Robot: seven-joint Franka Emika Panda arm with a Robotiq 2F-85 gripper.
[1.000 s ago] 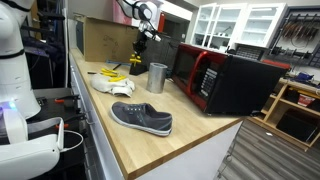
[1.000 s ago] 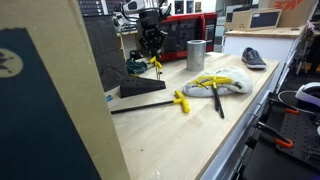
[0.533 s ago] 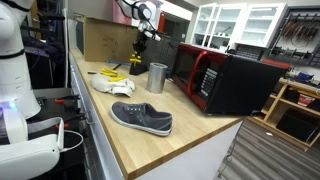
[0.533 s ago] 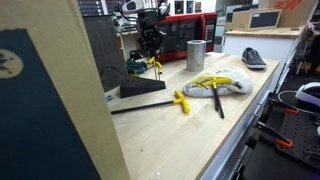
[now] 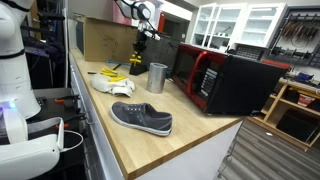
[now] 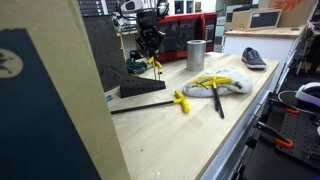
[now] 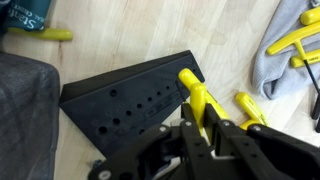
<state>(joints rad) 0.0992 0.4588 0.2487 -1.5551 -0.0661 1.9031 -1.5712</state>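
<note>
1. The pincer (image 7: 205, 135) is hanging low over the back part of the wooden counter (image 6: 205, 135). Its fingers are clenching one yellow-handled key (image 7: 198, 98), which is sticking out past the fingertips.
2. Directly under the pincer, one black wedge-shaped holder block (image 7: 120, 95) is lying on the wood. It is showing two rows of small holes. The key's tip is hovering at the block's near edge; I cannot tell if they are touching.
3. Just beside the pincer, a second yellow-handled key (image 6: 182, 101) is lying flat, its long dark shaft running along the front of the block.
4. Farther out on the same side, one grey cloth (image 6: 228, 82) is lying crumpled and carrying at least two more yellow-handled tools (image 7: 300, 40).
5. One metal cup (image 5: 157, 77) is standing upright near the pincer, apart from the block.
6. Beyond the cup, one red-and-black microwave (image 5: 225, 78) is closing off that side. One cardboard box (image 5: 105, 38) is walling the space behind the pincer.
7. Well apart from the pincer, one grey shoe (image 5: 142, 117) is sitting close to the counter's front edge.
8. Bare wood is lying open between cup and shoe, and between the block and the front edge. Room is tightest around the block, the cup and the box.
</note>
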